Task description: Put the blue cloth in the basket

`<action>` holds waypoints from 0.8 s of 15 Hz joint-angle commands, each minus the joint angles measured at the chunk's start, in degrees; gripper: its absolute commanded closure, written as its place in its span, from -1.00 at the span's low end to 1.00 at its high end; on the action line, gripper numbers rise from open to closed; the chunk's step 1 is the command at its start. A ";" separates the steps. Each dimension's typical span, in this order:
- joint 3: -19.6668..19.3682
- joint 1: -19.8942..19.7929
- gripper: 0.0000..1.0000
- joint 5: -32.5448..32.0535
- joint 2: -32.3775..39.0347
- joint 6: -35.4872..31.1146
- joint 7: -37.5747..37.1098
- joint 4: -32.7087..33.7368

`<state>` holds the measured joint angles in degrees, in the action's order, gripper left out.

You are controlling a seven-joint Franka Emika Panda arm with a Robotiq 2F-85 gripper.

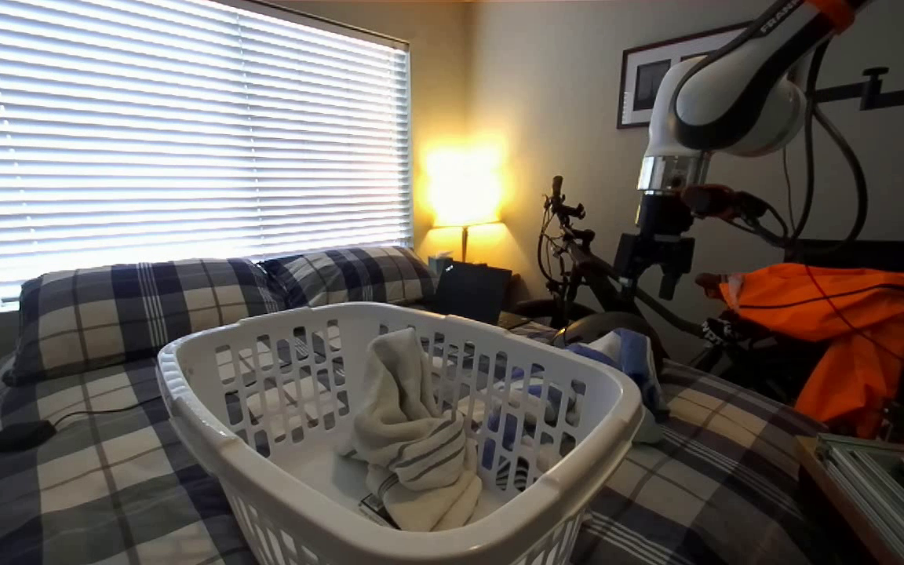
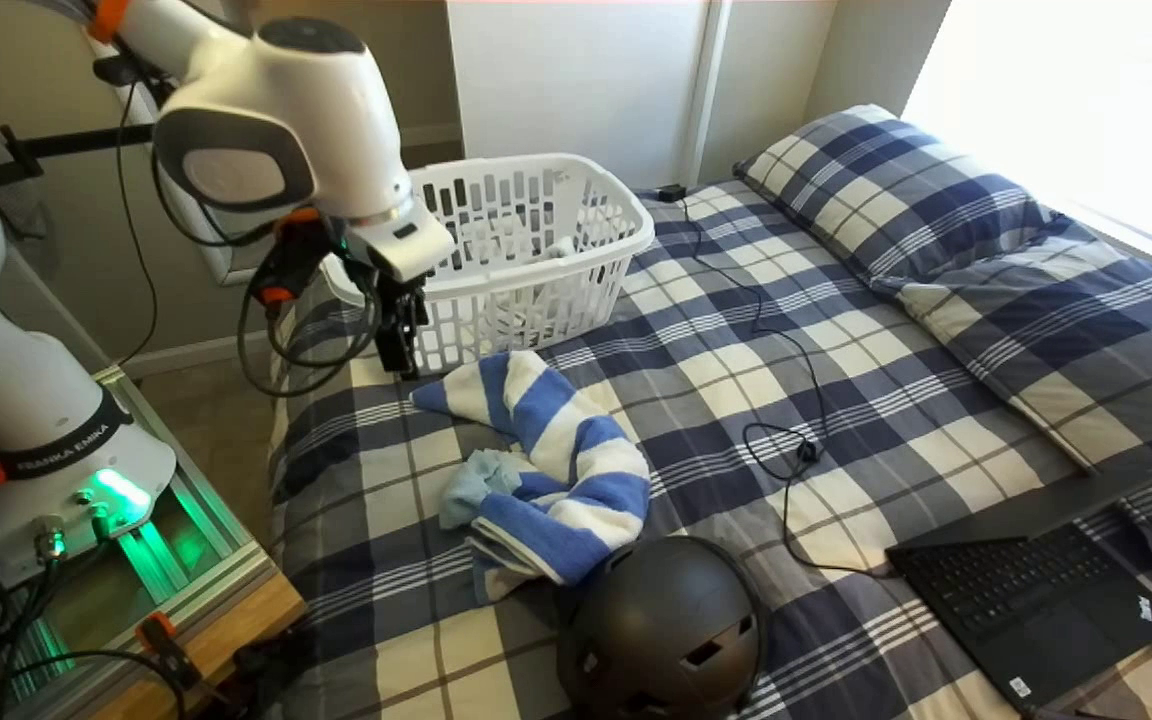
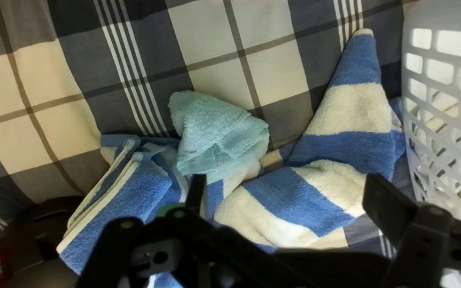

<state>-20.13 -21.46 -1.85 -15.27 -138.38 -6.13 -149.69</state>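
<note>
Near the blue-striped towel (image 2: 591, 475), clear of the basket rim (image 2: 546, 270), a wide-spread hand (image 3: 284, 191).

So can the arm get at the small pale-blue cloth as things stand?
Likely yes. The pincer is open, the basket stands to one side, and nothing visible lies on the pale-blue cloth. It overlaps the striped towel, though, so a grasp might catch both.
</note>
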 commanded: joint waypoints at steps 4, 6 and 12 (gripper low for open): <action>0.41 2.01 -1.00 9.42 14.53 -8.62 -1.07 2.88; 0.50 2.19 -1.00 11.89 17.62 -10.44 -0.59 3.37; 0.35 1.63 -1.00 11.42 20.68 -9.91 -0.37 3.12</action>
<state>-19.72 -19.89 9.74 5.52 -148.40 -6.35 -146.57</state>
